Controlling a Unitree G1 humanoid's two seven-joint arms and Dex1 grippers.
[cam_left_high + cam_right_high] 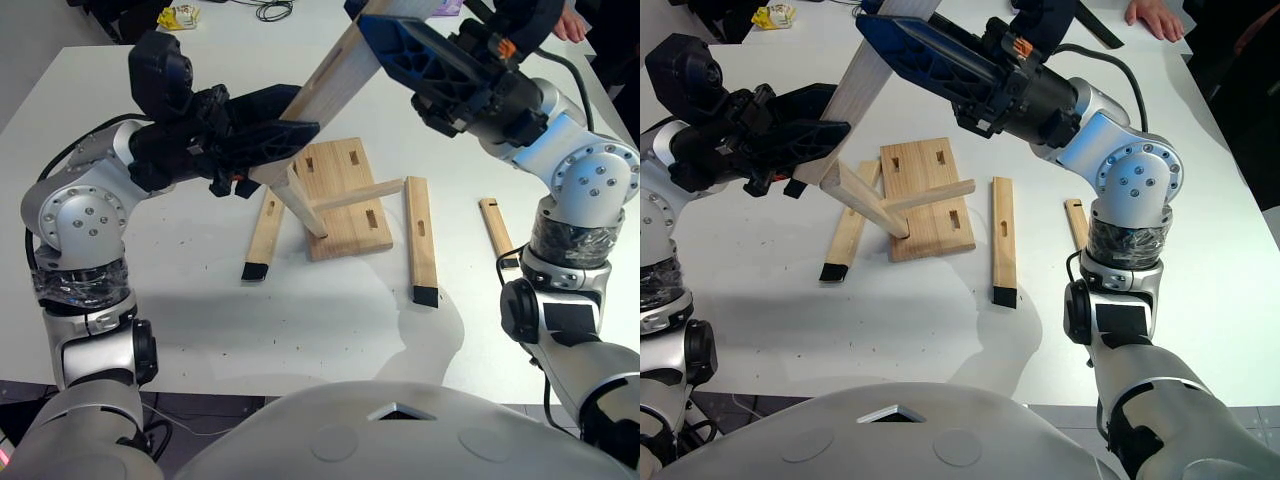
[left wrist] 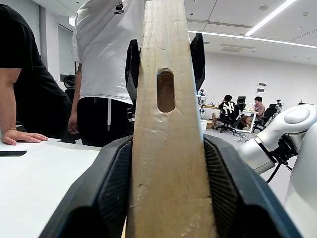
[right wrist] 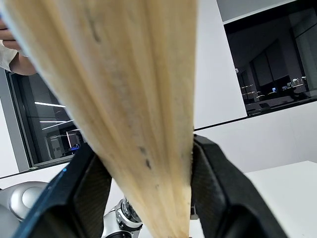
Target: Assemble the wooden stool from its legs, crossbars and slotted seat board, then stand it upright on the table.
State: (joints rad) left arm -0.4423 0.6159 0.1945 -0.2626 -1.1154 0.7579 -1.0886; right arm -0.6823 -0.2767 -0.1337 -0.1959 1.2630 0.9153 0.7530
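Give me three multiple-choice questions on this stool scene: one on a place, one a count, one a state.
1. Where is the seat board?
A. flat on the table
B. standing on edge
C. on top of four legs

2. How many loose legs lie on the table?
A. one
B. two
C. five

3. What grips the raised leg?
A. one pincer alone
B. neither pincer
C. both pincers

Answers:
1 A: the board lies flat under the raised leg.
2 B: one lies left of the board, one right of it.
3 C: the left pincer and right pincer are both shut on it.
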